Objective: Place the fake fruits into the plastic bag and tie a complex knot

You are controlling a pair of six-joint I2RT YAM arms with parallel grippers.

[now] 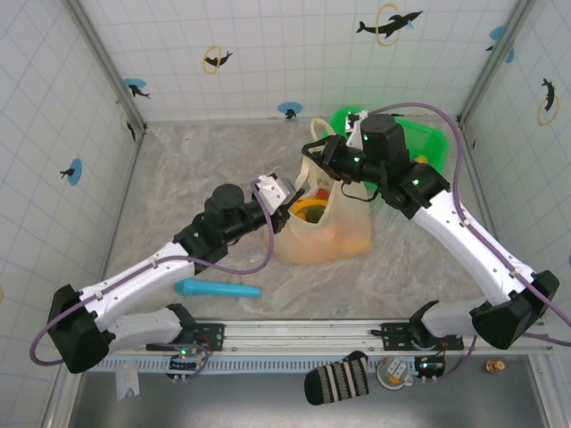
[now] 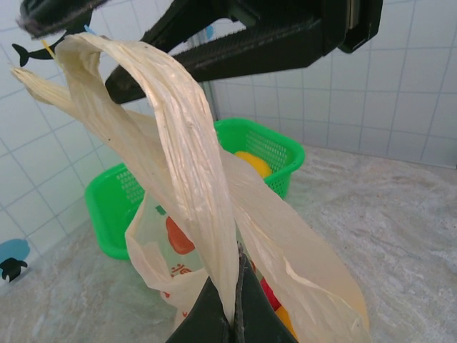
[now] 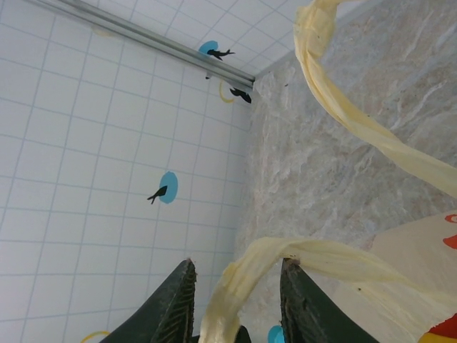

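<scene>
While the left gripper (image 2: 230, 304) is pinched tight, one loop handle of the plastic bag (image 1: 326, 234) is caught between its dark fingers. The twisted cream strip rises from that pinch toward the right gripper (image 3: 235, 266). Just beyond the left gripper the bag's body sits on the counter (image 1: 178, 178), bulging with fake fruits (image 1: 314, 210). Red and yellow pieces show inside it, close beside the left gripper's fingers. The right gripper hovers above the bag's mouth with its jaws parted. A strand of handle runs up between its two fingers without being squeezed, and a second strand arcs away ahead of it. Behind the right gripper stands a green basket (image 1: 426, 141) with a yellow fruit (image 2: 253, 163) inside. Well back from the left gripper, toward the arm bases, a blue tube (image 1: 217, 289) lies on the counter.
</scene>
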